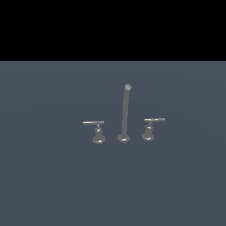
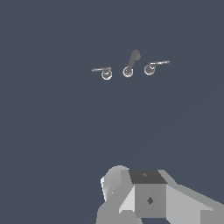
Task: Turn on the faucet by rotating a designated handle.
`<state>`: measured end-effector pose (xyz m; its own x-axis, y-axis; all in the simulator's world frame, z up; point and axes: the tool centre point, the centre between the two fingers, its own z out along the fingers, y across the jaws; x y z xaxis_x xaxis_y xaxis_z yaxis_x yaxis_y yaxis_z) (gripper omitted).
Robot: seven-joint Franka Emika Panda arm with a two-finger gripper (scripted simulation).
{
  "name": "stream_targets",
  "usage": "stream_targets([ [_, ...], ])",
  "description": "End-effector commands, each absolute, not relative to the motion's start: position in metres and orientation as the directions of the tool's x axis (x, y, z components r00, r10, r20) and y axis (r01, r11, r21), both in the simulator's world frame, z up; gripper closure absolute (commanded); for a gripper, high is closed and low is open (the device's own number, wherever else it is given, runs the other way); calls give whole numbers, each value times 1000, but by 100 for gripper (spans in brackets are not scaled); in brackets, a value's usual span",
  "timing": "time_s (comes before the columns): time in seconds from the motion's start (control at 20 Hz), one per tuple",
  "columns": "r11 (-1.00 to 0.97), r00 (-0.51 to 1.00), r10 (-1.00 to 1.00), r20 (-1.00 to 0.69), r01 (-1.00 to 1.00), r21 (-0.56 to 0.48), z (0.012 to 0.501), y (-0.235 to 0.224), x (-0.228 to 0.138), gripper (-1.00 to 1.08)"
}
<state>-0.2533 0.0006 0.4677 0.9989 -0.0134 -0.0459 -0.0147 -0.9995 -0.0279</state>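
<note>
A three-piece grey-metal faucet (image 1: 124, 120) stands on a flat slate-blue bench (image 1: 44, 185) in the exterior view, its tall thin spout rod (image 1: 125, 110) rising upright from a round base between two short lever handles. The handle (image 1: 96, 130) on that view's left is a T-shaped lever, a thin flat bar set across a stubby stem on a round base. Its twin handle (image 1: 150, 128) sits on that view's right of the rod, with its bar overhanging the stem toward that view's right. The three bases lie in a near-straight row, near one another but not touching. The upper band of the exterior view is solid black, and no arm or tool appears there.

In the wrist view the set is small and well apart from the camera, and fine detail of the bars is hard to make out. Only blocky pale-grey parts of the tool (image 2: 148, 197) show, cut off by the frame's edge. Its fingertips are out of sight, so whether it is wide or narrow cannot be told.
</note>
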Motion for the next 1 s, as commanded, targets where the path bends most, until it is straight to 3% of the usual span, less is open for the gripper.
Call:
stream_targets([
  [0.0,-1000,999,-13,-46,-15,-28,468,1,-253,108],
  [0.95,-976,975,-217,-44,-218,-21,415,33,-235,108],
])
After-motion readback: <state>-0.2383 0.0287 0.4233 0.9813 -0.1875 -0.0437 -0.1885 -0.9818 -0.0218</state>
